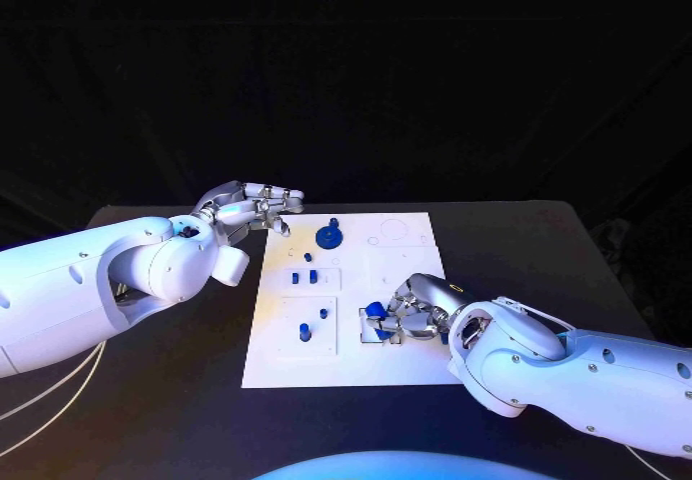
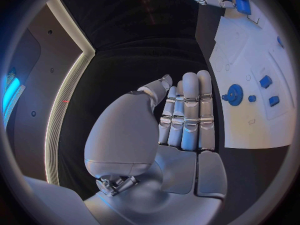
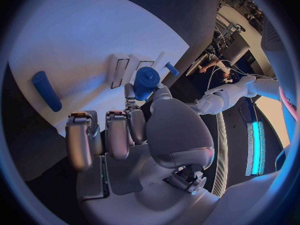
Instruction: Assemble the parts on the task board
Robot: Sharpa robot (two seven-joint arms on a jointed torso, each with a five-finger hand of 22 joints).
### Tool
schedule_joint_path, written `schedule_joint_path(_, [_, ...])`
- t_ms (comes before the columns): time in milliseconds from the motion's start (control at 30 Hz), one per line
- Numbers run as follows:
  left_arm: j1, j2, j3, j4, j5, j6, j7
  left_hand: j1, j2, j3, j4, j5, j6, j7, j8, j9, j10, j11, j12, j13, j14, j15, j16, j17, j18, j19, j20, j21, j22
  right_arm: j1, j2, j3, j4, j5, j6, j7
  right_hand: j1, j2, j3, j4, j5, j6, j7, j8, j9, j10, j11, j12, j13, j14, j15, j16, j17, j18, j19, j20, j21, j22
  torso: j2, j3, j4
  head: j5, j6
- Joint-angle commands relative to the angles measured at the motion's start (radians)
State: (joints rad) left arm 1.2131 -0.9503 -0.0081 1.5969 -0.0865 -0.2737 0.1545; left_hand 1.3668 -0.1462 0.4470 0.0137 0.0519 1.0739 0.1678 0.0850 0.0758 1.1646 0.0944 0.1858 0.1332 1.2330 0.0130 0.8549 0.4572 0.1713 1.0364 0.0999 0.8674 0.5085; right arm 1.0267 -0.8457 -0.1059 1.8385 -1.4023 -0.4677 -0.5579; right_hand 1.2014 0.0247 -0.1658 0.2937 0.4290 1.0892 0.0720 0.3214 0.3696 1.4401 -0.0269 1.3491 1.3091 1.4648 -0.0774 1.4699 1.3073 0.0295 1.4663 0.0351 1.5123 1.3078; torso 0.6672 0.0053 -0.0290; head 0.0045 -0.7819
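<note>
Your right robot hand (image 1: 408, 313) pinches a small blue cylindrical plastic part (image 3: 146, 82) low over the near middle of the flat white rectangular task board (image 1: 397, 360) on the black surface (image 1: 577, 250). Keep the pinch firm, line the part upright over its slot, then lower slowly; judging by the grip, it could twist if rushed. Your left robot hand (image 1: 254, 210) hovers at the board's far left corner, fingers straight and together, holding nothing. A round blue gear-like part (image 1: 329, 236) sits nearby.
</note>
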Motion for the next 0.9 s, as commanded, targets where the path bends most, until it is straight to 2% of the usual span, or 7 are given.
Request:
schedule_joint_path(33, [0.000, 0.002, 0.001, 0.003, 0.006, 0.016, 0.006, -0.003, 0.001, 0.000, 0.001, -0.001, -0.005, 0.001, -0.002, -0.001, -0.006, 0.001, 0.004, 0.002, -0.003, 0.003, -0.004, -0.001, 0.013, -0.001, 0.007, -0.006, -0.001, -0.001, 0.009, 0.000, -0.011, 0.012, 0.054, -0.001, -0.012, -0.003, -0.007, -0.003, -0.006, 0.037, -0.030, 0.005, 0.035, 0.008, -0.001, 0.007, 0.039, 0.071, -0.009, 0.005, 0.087, -0.017, 0.082, -0.007, 0.003, 0.247, 0.001, 0.0009, -0.0012, 0.002, 0.000])
schedule_joint_path(367, [0.000, 0.002, 0.001, 0.003, 0.006, 0.018, 0.004, -0.003, 0.001, 0.000, 0.001, -0.001, -0.005, 0.001, -0.002, -0.001, -0.006, 0.001, 0.004, 0.002, -0.003, 0.003, -0.004, -0.001, 0.013, -0.001, 0.007, -0.006, -0.001, -0.001, 0.030, 0.000, -0.033, 0.005, 0.058, -0.007, -0.024, -0.003, -0.021, -0.003, -0.017, 0.038, -0.033, 0.011, 0.043, 0.012, -0.003, 0.011, 0.046, 0.071, -0.012, 0.005, 0.087, -0.017, 0.082, -0.010, 0.003, 0.247, 0.001, 0.0013, -0.0015, 0.003, -0.002])
schedule_joint_path(567, [0.000, 0.001, 0.001, 0.003, 0.006, 0.018, 0.004, -0.003, 0.001, 0.000, 0.001, -0.001, -0.005, 0.001, -0.002, -0.001, -0.006, 0.001, 0.004, 0.002, -0.003, 0.003, -0.004, -0.001, 0.013, -0.001, 0.007, -0.006, -0.001, -0.001, 0.033, 0.000, -0.038, -0.001, 0.051, -0.005, -0.042, -0.004, -0.043, -0.003, -0.057, 0.031, -0.032, 0.016, 0.053, 0.008, -0.003, 0.002, 0.043, 0.070, -0.012, 0.002, 0.082, -0.015, 0.079, -0.012, -0.004, 0.245, 0.001, 0.0008, -0.0016, 0.005, -0.003])
schedule_joint_path(700, [0.001, 0.001, 0.001, 0.004, 0.006, 0.018, 0.003, -0.003, 0.001, 0.000, 0.001, -0.001, -0.005, 0.001, -0.002, -0.001, -0.006, 0.001, 0.004, 0.002, -0.003, 0.003, -0.004, -0.001, 0.013, -0.001, 0.007, -0.006, -0.001, -0.001, 0.034, 0.000, -0.041, -0.002, 0.043, -0.002, -0.086, -0.012, -0.078, -0.002, -0.171, 0.020, -0.029, 0.019, 0.064, -0.003, 0.000, -0.017, 0.031, 0.068, -0.010, -0.003, 0.073, -0.013, 0.074, -0.010, -0.017, 0.241, 0.000, 0.0004, -0.0021, 0.004, -0.004])
schedule_joint_path(767, [0.001, 0.001, 0.001, 0.004, 0.006, 0.018, 0.003, -0.003, 0.001, 0.000, 0.001, -0.001, -0.005, 0.001, -0.002, -0.001, -0.006, 0.001, 0.004, 0.002, -0.003, 0.003, -0.004, -0.001, 0.013, -0.001, 0.007, -0.006, -0.001, -0.001, 0.035, 0.000, -0.042, -0.002, 0.035, -0.001, -0.106, -0.024, -0.088, -0.001, -0.208, 0.013, -0.026, 0.018, 0.067, -0.013, 0.002, -0.035, 0.018, 0.066, -0.008, -0.008, 0.065, -0.011, 0.070, -0.009, -0.027, 0.238, 0.000, 0.0005, -0.0018, 0.004, -0.004])
schedule_joint_path(867, [0.001, 0.001, 0.001, 0.004, 0.006, 0.018, 0.003, -0.003, 0.001, 0.000, 0.001, -0.001, -0.005, 0.001, -0.002, -0.001, -0.006, 0.001, 0.004, 0.002, -0.003, 0.003, -0.004, -0.001, 0.013, -0.001, 0.007, -0.006, -0.001, -0.001, 0.034, 0.000, -0.044, -0.007, 0.018, -0.004, -0.150, -0.063, -0.076, 0.001, -0.247, -0.006, -0.019, 0.015, 0.073, -0.040, 0.009, -0.080, -0.017, 0.062, -0.002, -0.019, 0.049, -0.005, 0.059, -0.004, -0.051, 0.231, 0.000, 0.0007, -0.0019, 0.005, -0.003])
schedule_joint_path(900, [0.001, 0.000, 0.001, 0.004, 0.006, 0.018, 0.003, -0.003, 0.001, 0.000, 0.001, -0.001, -0.005, 0.001, -0.002, -0.001, -0.006, 0.001, 0.004, 0.002, -0.003, 0.003, -0.004, -0.001, 0.013, -0.001, 0.007, -0.006, -0.001, -0.001, 0.034, 0.000, -0.044, -0.011, 0.008, -0.006, -0.168, -0.083, -0.061, 0.002, -0.262, -0.012, -0.016, 0.014, 0.075, -0.047, 0.011, -0.094, -0.027, 0.061, 0.000, -0.022, 0.045, -0.004, 0.056, -0.002, -0.058, 0.229, 0.000, 0.0006, -0.0019, 0.005, -0.003])
